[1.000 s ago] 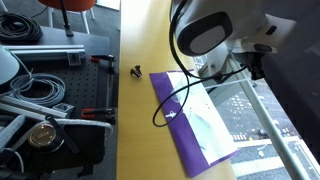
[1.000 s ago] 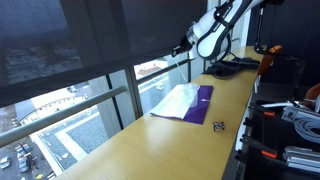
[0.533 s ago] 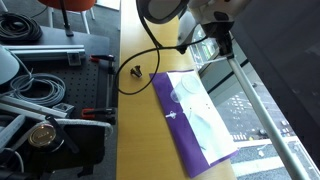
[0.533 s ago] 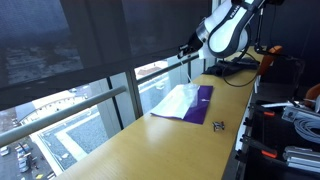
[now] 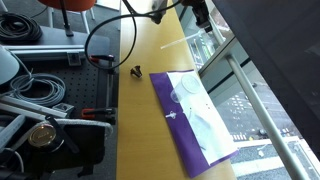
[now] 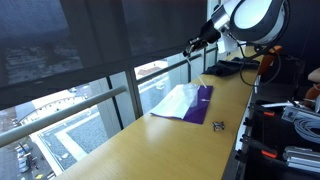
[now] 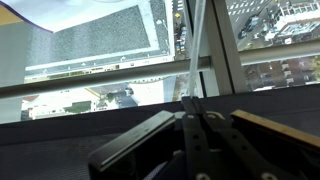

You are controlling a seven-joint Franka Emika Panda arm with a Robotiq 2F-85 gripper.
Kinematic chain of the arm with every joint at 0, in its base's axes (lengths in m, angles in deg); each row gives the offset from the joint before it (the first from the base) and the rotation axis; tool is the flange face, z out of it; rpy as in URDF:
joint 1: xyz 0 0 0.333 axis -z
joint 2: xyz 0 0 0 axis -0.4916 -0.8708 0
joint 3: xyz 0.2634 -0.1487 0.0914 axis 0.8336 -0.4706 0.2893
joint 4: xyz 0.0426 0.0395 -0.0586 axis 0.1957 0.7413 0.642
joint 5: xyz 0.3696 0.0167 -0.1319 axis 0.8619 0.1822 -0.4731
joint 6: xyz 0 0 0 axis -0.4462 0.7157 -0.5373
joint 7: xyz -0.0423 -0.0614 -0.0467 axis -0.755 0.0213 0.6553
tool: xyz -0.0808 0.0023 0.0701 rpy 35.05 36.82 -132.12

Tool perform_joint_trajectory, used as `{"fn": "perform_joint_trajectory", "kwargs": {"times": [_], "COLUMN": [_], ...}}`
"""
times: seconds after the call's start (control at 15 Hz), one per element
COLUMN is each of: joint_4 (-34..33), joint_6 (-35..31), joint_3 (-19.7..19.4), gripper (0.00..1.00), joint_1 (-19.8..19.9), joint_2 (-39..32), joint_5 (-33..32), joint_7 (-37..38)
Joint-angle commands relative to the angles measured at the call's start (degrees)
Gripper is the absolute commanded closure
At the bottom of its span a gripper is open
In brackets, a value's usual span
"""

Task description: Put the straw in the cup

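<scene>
My gripper [image 7: 190, 102] is shut on the thin white straw [image 7: 196, 45], which sticks out past the fingertips toward the desk. In an exterior view the gripper [image 6: 197, 42] is high above the desk's far end and the straw [image 6: 189, 66] hangs down from it. It also shows at the top edge of an exterior view [image 5: 203, 13]. The clear cup [image 5: 184, 94] is a faint round rim on the purple cloth [image 5: 180, 135], well below and apart from the gripper.
A small black clip [image 5: 135, 70] lies on the wooden desk [image 5: 140, 120] near the cloth, also seen in an exterior view [image 6: 218, 125]. A short white bit [image 5: 172, 116] lies on the cloth. Window glass and railing [image 5: 250, 95] border the desk. Cables and gear [image 5: 40, 90] sit beside it.
The arm has risen and moved away from the cloth toward the desk's far end by the window, carrying the straw with it. The cup and cloth have not moved.
</scene>
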Motion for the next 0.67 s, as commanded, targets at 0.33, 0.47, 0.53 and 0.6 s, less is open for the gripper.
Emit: {"fn": "perform_joint_trajectory", "kwargs": {"times": [0.33, 0.47, 0.53, 0.6], "joint_4": [-3.03, -5.77, -7.23, -8.13], "joint_6": [-5.95, -5.79, -6.08, -7.01], "joint_3": [7.46, 2.46, 3.45, 2.97], "gripper": [1.00, 1.00, 1.00, 1.00], "joint_1": [13.23, 11.28, 14.06, 15.23], "joint_2": [0.96, -0.76, -1.71, -2.78], "joint_5": [-10.70, -15.87, -18.20, -20.67], "joint_7": [-0.92, 1.66, 2.66, 4.33]}}
